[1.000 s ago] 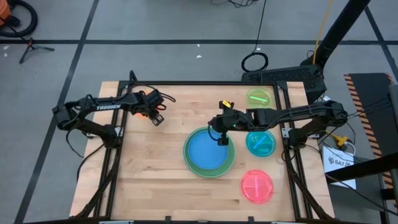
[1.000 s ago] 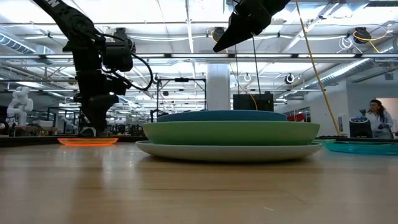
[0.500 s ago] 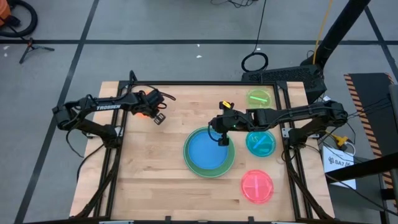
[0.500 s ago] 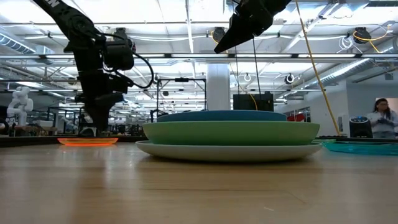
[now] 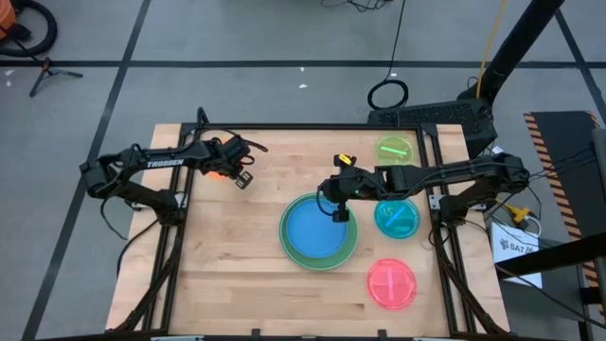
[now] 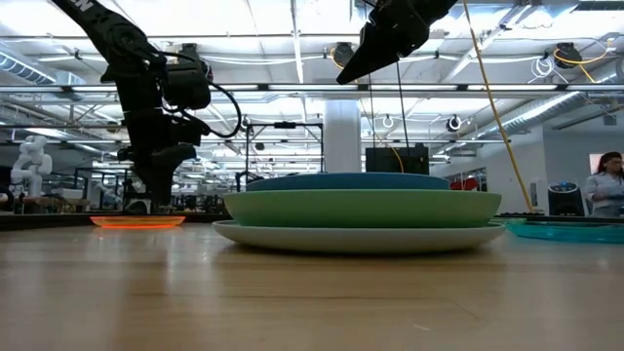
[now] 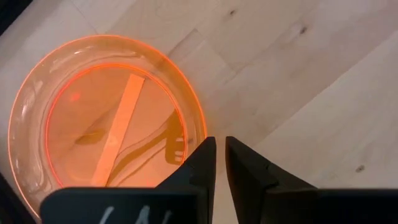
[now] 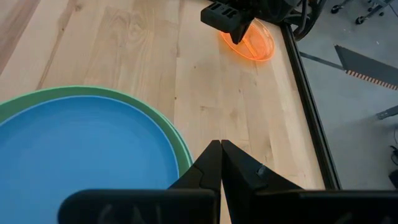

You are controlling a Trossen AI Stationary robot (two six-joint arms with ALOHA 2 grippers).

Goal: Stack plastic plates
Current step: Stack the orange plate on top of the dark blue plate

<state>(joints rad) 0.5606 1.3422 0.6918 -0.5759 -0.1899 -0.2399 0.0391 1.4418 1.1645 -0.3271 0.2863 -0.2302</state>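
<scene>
Your orange plate (image 7: 106, 118) lies flat at the far left of the wooden table (image 5: 227, 256), directly beneath the left gripper (image 7: 220, 149), whose fingers are pinched nearly together over its rim; you cannot tell whether they hold it. Expect it to be light, stiff and slick, so take it by the thin raised rim. The right gripper (image 8: 221, 149) hovers shut and empty over the stack (image 5: 318, 232) at centre. Lime plate (image 5: 395, 149), teal plate (image 5: 397, 217) and pink plate (image 5: 391, 282) wait on the right. Beyond lies an open workshop.
</scene>
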